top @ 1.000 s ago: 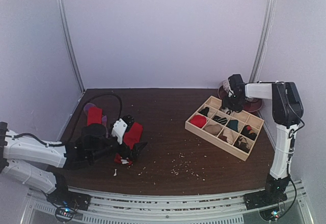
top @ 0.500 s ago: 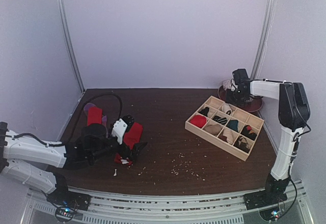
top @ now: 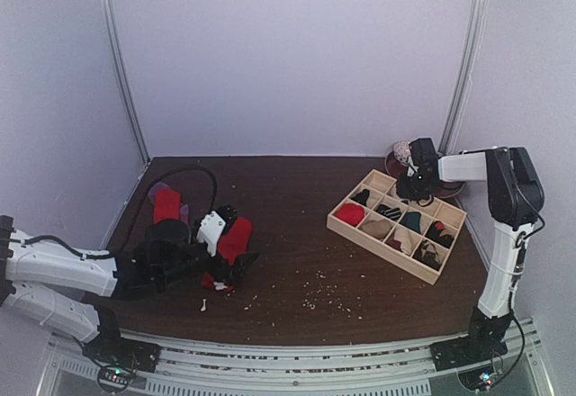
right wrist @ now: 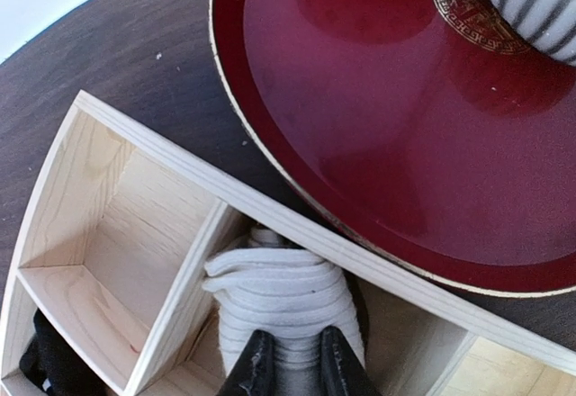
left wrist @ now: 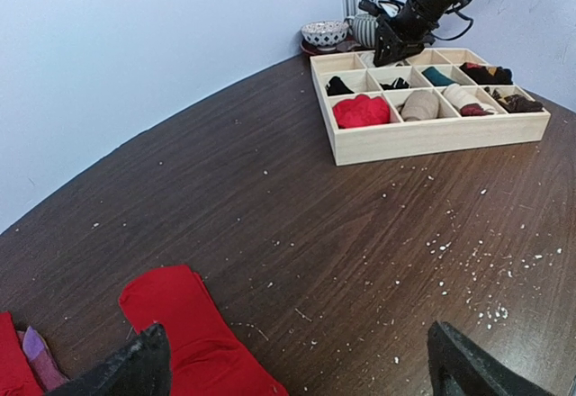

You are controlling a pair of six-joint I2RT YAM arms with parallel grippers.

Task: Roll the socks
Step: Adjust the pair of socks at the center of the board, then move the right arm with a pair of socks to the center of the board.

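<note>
A plain red sock [left wrist: 189, 333] lies flat on the dark table, between and under my left gripper's [left wrist: 297, 369] wide-open fingertips; only the left fingertip [left wrist: 135, 364] is over it. From above, that sock [top: 236, 238] shows beside the left gripper [top: 229, 254], with another red sock [top: 166, 204] further left. A red and purple sock edge [left wrist: 22, 360] shows at the far left. My right gripper [right wrist: 288, 360] is shut on a white rolled sock [right wrist: 283, 288] that sits in a back compartment of the wooden tray [right wrist: 153, 157].
The grid tray [top: 378, 250] holds rolled socks in several compartments, red, beige, teal and dark. A dark red plate [right wrist: 405, 126] with a striped bowl [right wrist: 531, 0] sits right behind the tray. White crumbs are scattered over the table [left wrist: 378, 234].
My right gripper has swung from over the red plate back down into the tray's back compartment, and its fingers have closed in on the white rolled sock. The left arm has not moved.
</note>
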